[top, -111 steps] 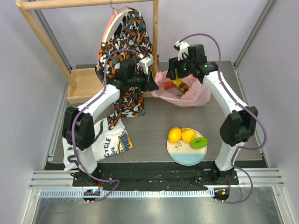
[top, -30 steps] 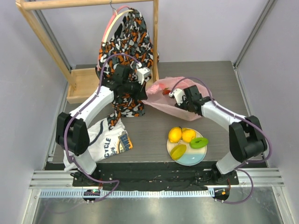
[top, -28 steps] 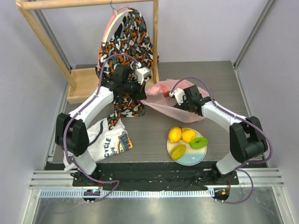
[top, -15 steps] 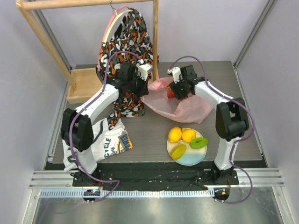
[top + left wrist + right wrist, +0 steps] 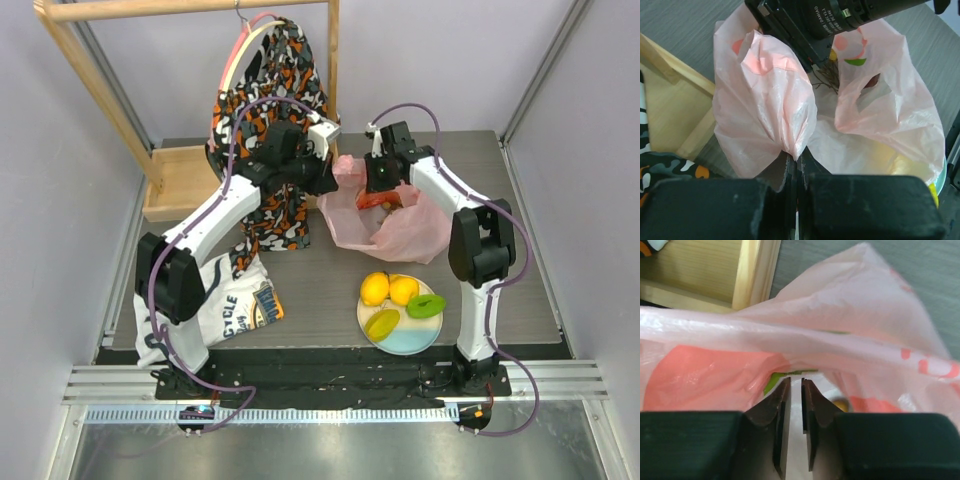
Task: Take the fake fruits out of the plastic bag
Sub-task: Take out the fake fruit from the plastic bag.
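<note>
Bag (image 5: 405, 230) mouth again holds the right hand (image 5: 795, 381), nearly pressed together, grip unclear; left hand (image 5: 797, 162) pinches the bag; fruit (image 5: 372, 199) remains.

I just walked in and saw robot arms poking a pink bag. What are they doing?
They are emptying the pink plastic bag. The left gripper pinches the bag's edge and holds it up. The right gripper is at the bag's mouth, jaws nearly together; I cannot tell if it holds anything. Two toy lemons, a green piece and a yellow-green piece already lie on the plate. Inside the bag something red shows.
</note>
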Controlling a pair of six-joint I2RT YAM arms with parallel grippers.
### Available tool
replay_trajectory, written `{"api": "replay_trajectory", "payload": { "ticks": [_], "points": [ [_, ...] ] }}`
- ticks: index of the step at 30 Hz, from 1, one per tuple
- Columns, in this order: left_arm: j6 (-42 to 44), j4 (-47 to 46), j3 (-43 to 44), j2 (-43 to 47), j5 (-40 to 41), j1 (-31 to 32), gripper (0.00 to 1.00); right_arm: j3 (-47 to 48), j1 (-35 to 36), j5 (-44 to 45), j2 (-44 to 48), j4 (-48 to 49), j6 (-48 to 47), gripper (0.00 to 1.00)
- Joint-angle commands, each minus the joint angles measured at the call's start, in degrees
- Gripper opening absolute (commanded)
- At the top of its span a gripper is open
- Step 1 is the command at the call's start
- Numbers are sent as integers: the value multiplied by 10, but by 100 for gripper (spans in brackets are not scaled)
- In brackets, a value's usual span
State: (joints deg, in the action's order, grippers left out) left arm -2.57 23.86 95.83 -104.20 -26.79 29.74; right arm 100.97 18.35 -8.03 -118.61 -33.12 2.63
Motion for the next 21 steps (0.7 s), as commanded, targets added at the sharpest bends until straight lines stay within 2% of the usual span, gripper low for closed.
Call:
{"api": "replay_trajectory", "payload": {
  "ticks": [1, 3, 6, 15, 21],
  "points": [
    [-15, -22, -2, 26, -23, 3, 0, 19, -1, -13, -11, -22, 69, 36],
    [-16, -23, -2, 25, -27, 4, 0, 31, -3, 19, -34, -16, 97, 50],
    [-12, -22, 0, 25, -33, 3, 0, 58, -4, 28, -62, -6, 147, 57],
    [-6, -15, -41, 48, -44, 3, 0, 162, -21, 78, -141, -34, 276, 51],
    [4, -12, -43, 51, -60, 3, 0, 204, -24, 112, -184, -31, 278, 51]
  ]
}}
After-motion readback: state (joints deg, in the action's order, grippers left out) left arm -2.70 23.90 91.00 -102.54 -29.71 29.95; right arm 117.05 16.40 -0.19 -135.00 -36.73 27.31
